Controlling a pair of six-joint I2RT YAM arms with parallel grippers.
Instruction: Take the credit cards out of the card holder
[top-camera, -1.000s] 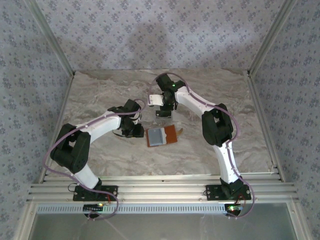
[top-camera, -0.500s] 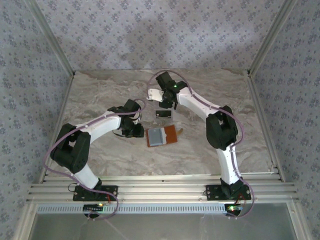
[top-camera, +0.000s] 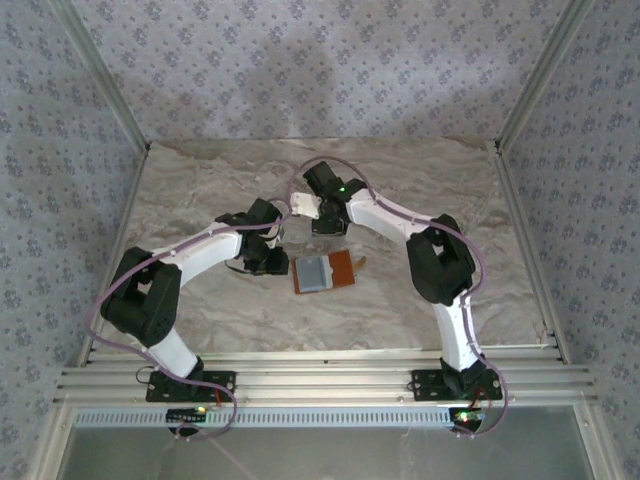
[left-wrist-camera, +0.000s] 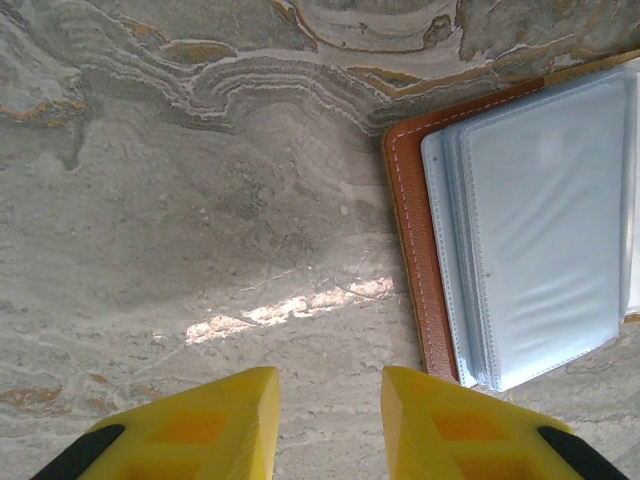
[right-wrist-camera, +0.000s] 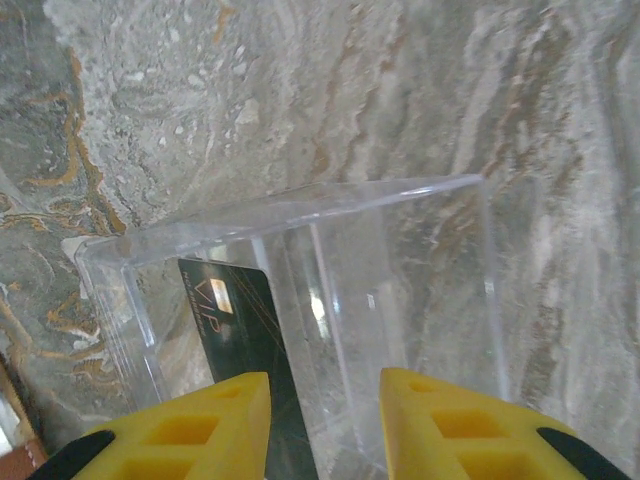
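Dark credit card (right-wrist-camera: 238, 322) already sits in the clear stand (right-wrist-camera: 420, 250), lower left; right gripper (right-wrist-camera: 325, 400) spread above it, pinching nothing. Left gripper (left-wrist-camera: 330, 400) spread, empty, beside the open card holder (left-wrist-camera: 520, 230) at frame right; whether cards remain inside is unclear

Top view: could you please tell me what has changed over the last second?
The right gripper shifted slightly left above the clear stand; its jaws now stand apart, with the dark card left in the stand. The left gripper and the wallet stayed put.
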